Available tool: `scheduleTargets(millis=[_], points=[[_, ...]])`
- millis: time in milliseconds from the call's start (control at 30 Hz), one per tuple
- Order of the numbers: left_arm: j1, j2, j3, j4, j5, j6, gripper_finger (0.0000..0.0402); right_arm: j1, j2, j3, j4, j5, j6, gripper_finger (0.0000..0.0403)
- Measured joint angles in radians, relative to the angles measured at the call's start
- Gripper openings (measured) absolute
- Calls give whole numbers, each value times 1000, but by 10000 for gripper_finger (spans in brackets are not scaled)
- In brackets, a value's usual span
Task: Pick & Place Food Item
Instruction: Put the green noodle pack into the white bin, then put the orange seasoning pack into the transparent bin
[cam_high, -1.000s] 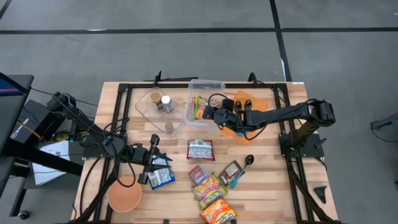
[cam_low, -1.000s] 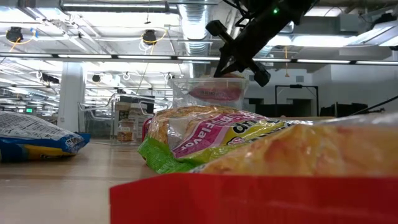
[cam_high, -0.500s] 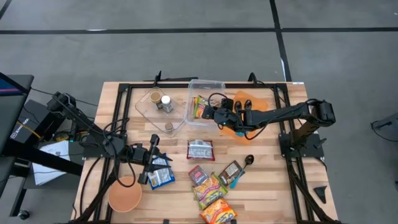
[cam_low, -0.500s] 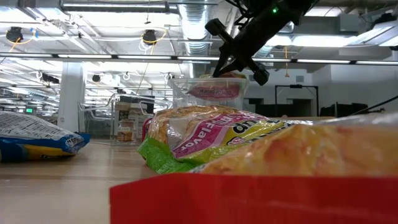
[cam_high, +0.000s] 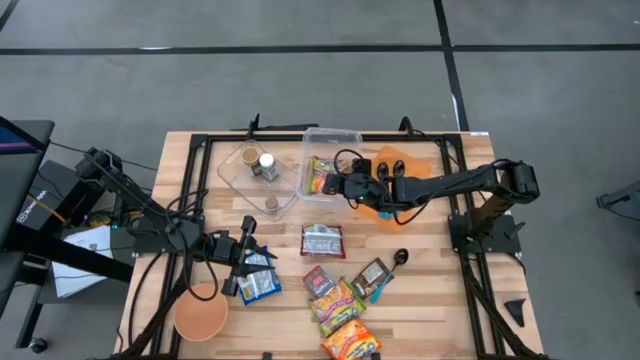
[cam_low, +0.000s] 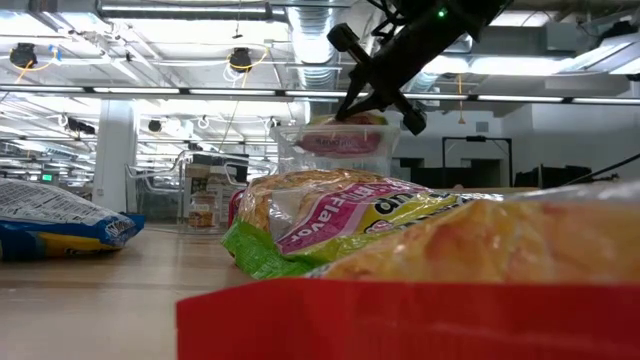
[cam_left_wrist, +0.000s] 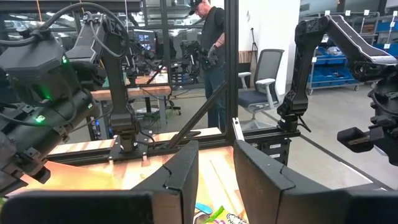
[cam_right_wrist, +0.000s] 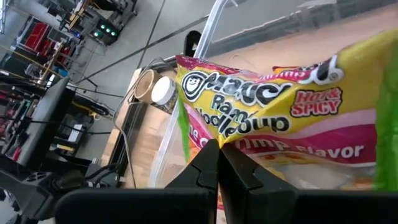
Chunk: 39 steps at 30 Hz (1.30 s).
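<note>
From the left of the table in the high view, an orange bowl (cam_high: 200, 318) sits at about eight o'clock near the front edge, and just beside it the left gripper (cam_high: 243, 262) hangs high over a blue snack bag (cam_high: 259, 286); its fingers (cam_left_wrist: 180, 180) stand a little apart with nothing visibly between them, so this arm looks to be waiting. At about eleven o'clock a rectangular clear tray (cam_high: 252, 180) holds small jars (cam_high: 267, 165). Next to it, near twelve o'clock, is the clear plastic bin (cam_high: 340, 137), and over its inner edge hangs the noodle packet (cam_high: 321, 176), a yellow, pink and green ramen pouch. The right gripper (cam_high: 345, 184) is clamped shut on the packet's edge, as the right wrist view shows, with the dark fingers (cam_right_wrist: 211, 171) pinched together on the wrapper (cam_right_wrist: 280, 124). The low view shows the packet (cam_low: 345, 141) at the bin's rim, so it seems held partly inside, not yet let go. Judged from this, the picking is done and the carrying nearly so; what is left is to lower the packet, open the fingers and draw the arm clear. Further right, toward three o'clock, lies an orange object (cam_high: 405, 165) under the right arm, and at five to six o'clock other snack packets (cam_high: 338, 305) lie loose and untouched.
</note>
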<state>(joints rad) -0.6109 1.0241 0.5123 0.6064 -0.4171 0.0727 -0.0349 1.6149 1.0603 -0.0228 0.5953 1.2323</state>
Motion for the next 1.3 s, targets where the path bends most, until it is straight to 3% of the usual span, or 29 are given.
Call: scheduleTargets(millis=[700, 1300], points=[[0, 0, 0, 0, 0, 0, 95, 10, 4, 0, -14, 9, 17, 5], [0, 0, 0, 0, 0, 0, 95, 47, 3, 1, 80, 34, -101, 167]])
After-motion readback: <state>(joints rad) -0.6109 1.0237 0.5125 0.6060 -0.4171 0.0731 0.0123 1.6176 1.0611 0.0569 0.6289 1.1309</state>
